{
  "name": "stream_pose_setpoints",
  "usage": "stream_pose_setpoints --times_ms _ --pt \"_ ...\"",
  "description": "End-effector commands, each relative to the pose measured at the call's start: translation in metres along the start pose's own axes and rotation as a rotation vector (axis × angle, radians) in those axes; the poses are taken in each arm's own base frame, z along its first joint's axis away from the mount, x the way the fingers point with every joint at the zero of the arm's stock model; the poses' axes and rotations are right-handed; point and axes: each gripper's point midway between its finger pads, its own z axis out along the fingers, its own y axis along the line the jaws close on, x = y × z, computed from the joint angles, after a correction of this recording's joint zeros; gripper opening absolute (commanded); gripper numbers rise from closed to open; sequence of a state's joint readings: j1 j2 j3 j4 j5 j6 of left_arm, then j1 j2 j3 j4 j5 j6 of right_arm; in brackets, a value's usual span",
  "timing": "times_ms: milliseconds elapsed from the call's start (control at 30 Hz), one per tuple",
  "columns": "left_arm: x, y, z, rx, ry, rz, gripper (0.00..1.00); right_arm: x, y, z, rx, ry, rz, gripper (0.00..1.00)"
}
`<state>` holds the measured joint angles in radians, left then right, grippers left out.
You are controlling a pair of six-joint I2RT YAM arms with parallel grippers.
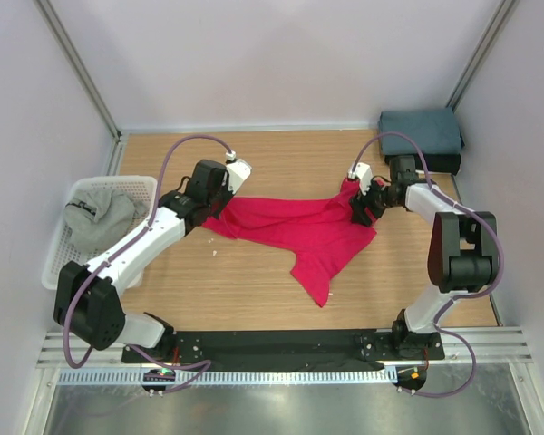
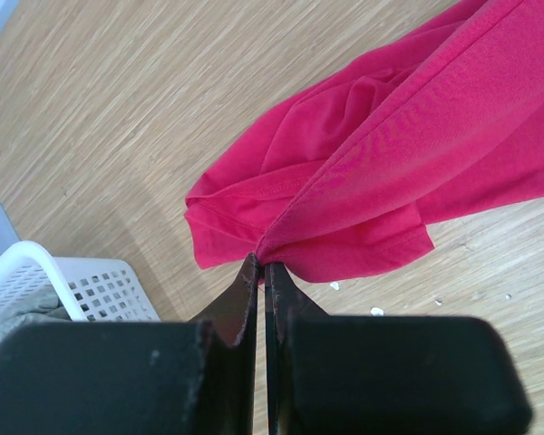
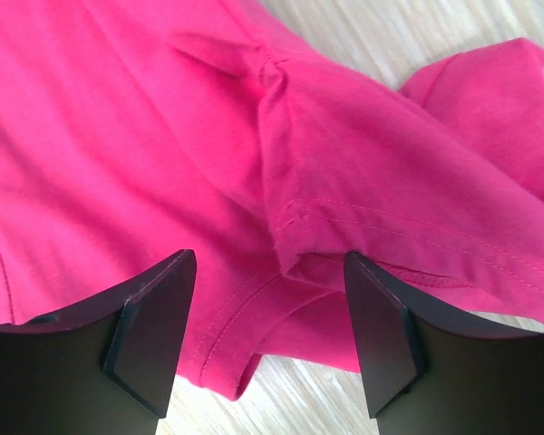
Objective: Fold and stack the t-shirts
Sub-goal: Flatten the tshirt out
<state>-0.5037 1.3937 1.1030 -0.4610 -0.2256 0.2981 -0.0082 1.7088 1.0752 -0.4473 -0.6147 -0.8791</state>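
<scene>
Left gripper [image 2: 261, 263] is clamped tight, jaws pressed together on a bunched corner of the crimson t-shirt [image 1: 299, 231], at the end nearest the white mesh basket [image 1: 143, 184]. At the end farthest from the basket, the right gripper [image 3: 267, 263] is spread wide, its fingers [image 3: 150, 335] straddling a stitched hem fold; whether they touch the cloth cannot be told. The basket holds a crumpled light grey t-shirt [image 1: 100, 217]. Well apart from the basket, across the wooden table [image 1: 281, 154], a folded slate-blue t-shirt [image 1: 422, 131] sits on black cloth [image 1: 446, 164]. The crimson shirt lies near the basket, drawn out between the two grippers, rumpled, one part trailing toward the arm bases.
</scene>
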Motion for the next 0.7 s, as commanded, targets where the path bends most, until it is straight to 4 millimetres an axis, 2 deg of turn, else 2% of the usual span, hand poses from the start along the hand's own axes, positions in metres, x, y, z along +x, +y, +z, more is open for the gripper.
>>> stream_pose_setpoints --times_ms 0,100,167,200,233,300,333,367,500,533,600,633,667 --pt "-0.016 0.009 -0.008 -0.027 -0.071 -0.019 0.00 -0.025 -0.024 -0.003 0.082 -0.054 -0.032 0.72" --pt "-0.017 0.008 -0.008 -0.026 -0.072 -0.021 0.00 -0.024 -0.031 0.002 0.101 -0.050 -0.018 0.62" --pt "-0.016 0.008 -0.008 -0.026 -0.070 -0.021 0.00 -0.025 -0.036 0.005 0.117 -0.061 -0.003 0.52" --pt "-0.016 0.008 -0.008 -0.026 -0.070 -0.021 0.00 -0.031 -0.028 0.013 0.100 -0.061 -0.019 0.46" --pt "-0.016 0.009 -0.009 -0.028 -0.074 -0.022 0.00 -0.030 -0.030 0.014 0.110 -0.053 -0.016 0.32" --pt "-0.015 0.009 -0.009 -0.029 -0.072 -0.021 0.00 -0.035 -0.029 0.013 0.117 -0.049 -0.024 0.19" --pt "-0.016 0.009 -0.010 -0.029 -0.073 -0.022 0.00 -0.040 -0.024 0.013 0.113 -0.048 -0.036 0.08" --pt "-0.016 0.009 -0.010 -0.030 -0.076 -0.022 0.00 -0.043 -0.019 0.011 0.103 -0.044 -0.042 0.04" --pt "-0.017 0.009 -0.009 -0.028 -0.080 -0.024 0.00 -0.078 0.016 -0.004 0.053 -0.074 -0.124 0.02" --pt "-0.017 0.008 -0.009 -0.027 -0.079 -0.023 0.00 -0.098 0.033 -0.010 0.033 -0.106 -0.166 0.01" --pt "-0.018 0.007 -0.007 -0.022 -0.081 -0.024 0.00 -0.122 0.054 -0.016 -0.022 -0.158 -0.165 0.01" --pt "-0.017 0.007 -0.007 -0.021 -0.078 -0.026 0.00 -0.132 0.066 -0.015 -0.052 -0.182 -0.108 0.03" --pt "-0.018 0.007 -0.006 -0.021 -0.081 -0.027 0.00 -0.145 0.072 -0.013 -0.082 -0.227 -0.082 0.11"
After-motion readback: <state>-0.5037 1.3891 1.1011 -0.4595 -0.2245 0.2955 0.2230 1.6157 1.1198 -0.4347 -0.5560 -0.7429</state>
